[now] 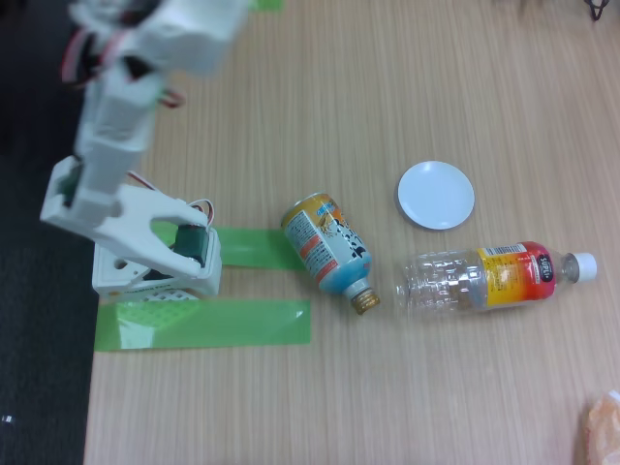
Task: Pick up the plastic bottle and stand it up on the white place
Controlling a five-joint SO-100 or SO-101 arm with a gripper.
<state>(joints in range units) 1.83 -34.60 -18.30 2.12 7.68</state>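
Bottle [489, 279] of clear plastic is seen lying on its side at four o'clock in the fixed view, just below the white dish [436, 195], not yet stood up; the arm is folded at nine o'clock, its jaws' state unreadable

plastic bottle [494, 277]: clear, ribbed, white cap, lying on its side; white place [436, 195]: round dish, just above it, empty

White arm [116, 126] at left of fixed view, base at left edge, links folded upward toward the camera, upper part blurred at top left. Gripper state indiscernible.
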